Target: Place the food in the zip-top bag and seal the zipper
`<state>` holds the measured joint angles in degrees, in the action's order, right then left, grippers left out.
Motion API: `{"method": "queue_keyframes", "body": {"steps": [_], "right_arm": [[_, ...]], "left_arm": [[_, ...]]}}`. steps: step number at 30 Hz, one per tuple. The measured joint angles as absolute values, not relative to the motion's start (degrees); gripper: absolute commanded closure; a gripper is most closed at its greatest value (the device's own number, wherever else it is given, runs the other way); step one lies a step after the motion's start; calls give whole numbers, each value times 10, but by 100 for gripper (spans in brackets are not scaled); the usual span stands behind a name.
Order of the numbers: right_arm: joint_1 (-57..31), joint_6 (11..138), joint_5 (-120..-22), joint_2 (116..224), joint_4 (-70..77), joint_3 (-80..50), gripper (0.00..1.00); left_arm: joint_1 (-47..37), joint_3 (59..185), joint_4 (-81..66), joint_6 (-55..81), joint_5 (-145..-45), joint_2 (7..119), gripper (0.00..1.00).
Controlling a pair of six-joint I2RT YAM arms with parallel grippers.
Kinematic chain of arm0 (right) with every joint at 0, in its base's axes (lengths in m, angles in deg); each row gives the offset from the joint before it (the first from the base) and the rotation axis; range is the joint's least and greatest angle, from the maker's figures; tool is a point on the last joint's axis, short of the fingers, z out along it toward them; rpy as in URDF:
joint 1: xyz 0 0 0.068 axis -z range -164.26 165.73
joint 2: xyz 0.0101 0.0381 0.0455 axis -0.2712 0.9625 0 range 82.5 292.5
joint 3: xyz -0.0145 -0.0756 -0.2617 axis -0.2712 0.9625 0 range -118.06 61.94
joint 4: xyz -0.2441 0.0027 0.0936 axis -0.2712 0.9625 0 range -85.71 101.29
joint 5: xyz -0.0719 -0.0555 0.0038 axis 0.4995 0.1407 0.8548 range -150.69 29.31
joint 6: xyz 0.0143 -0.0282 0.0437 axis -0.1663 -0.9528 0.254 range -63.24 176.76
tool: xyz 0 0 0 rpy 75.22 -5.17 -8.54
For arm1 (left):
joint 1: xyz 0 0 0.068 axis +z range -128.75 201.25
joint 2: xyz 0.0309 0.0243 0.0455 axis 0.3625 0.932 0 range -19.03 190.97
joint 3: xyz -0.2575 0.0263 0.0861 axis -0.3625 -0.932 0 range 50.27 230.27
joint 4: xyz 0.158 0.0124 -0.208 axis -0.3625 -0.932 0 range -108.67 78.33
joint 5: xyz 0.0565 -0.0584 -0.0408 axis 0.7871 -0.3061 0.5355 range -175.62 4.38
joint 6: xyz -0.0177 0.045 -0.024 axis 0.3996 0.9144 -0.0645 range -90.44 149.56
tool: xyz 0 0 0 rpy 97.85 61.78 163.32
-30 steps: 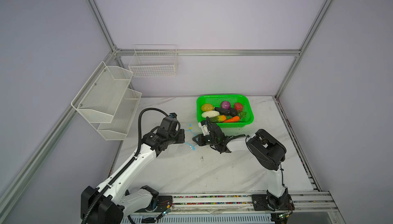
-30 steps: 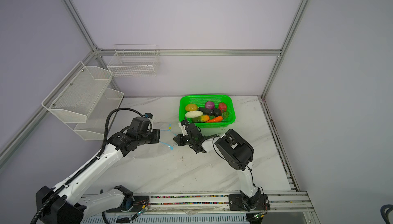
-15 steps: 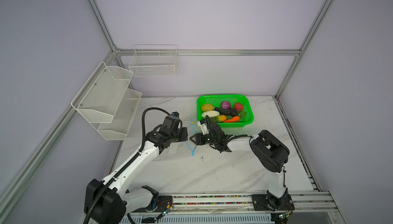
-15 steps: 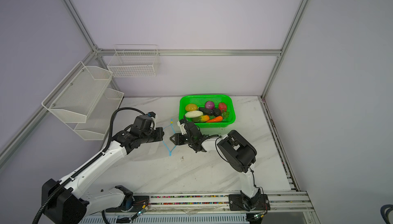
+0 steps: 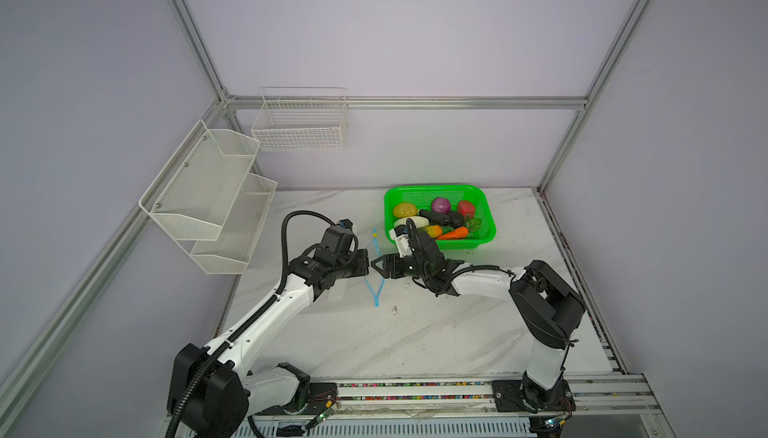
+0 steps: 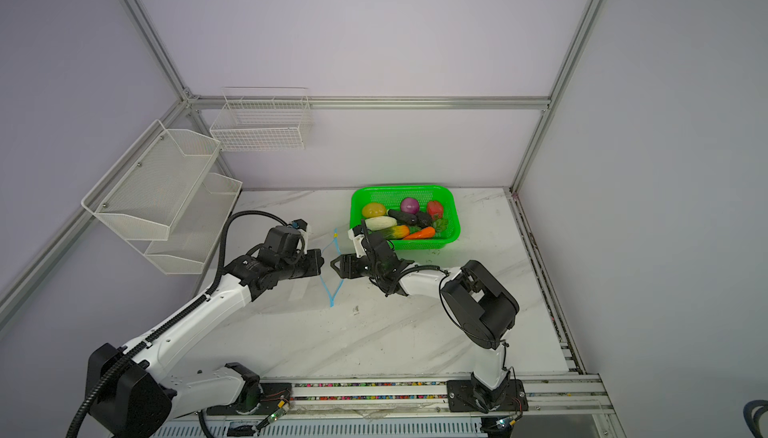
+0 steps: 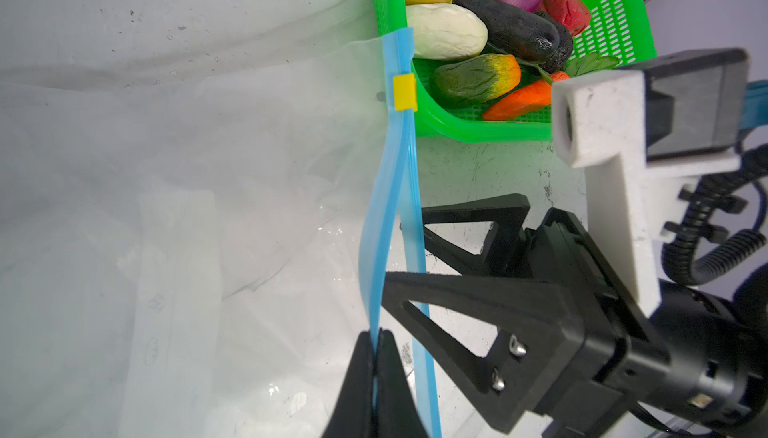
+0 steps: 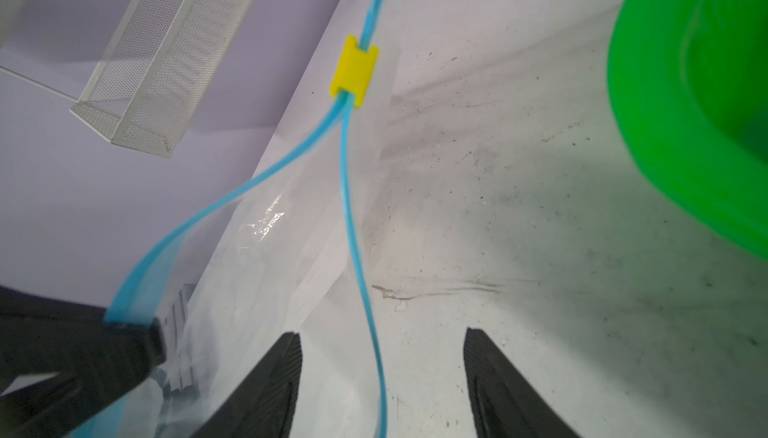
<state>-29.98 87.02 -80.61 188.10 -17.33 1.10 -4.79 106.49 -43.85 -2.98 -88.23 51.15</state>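
- My left pincer (image 7: 376,346) pinches one lip of the zipper (image 7: 384,207).
- My right pincer (image 8: 382,344) gapes wide, other lip loose between its jaws.

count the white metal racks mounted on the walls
2: a white two-tier mesh shelf on the left wall, and a white wire basket on the back wall near the corner. None appears hidden.

Both top views look steeply down from high at the front, far off, sharing the whole marble table (image 5: 415,332). The left wrist camera closely faces the green basket (image 7: 478,134). The right wrist camera, low and nearer, faces the mesh shelf (image 8: 158,61). Both wrist views share the zipper (image 8: 135,294) and its yellow slider (image 7: 404,92).
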Motion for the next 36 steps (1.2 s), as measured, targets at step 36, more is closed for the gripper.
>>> {"method": "queue_keyframes", "body": {"steps": [36], "right_arm": [[-114,711,-643,1879,126,-213,33]], "left_arm": [[-48,1065,-409,-28,-881,570,100]]}}
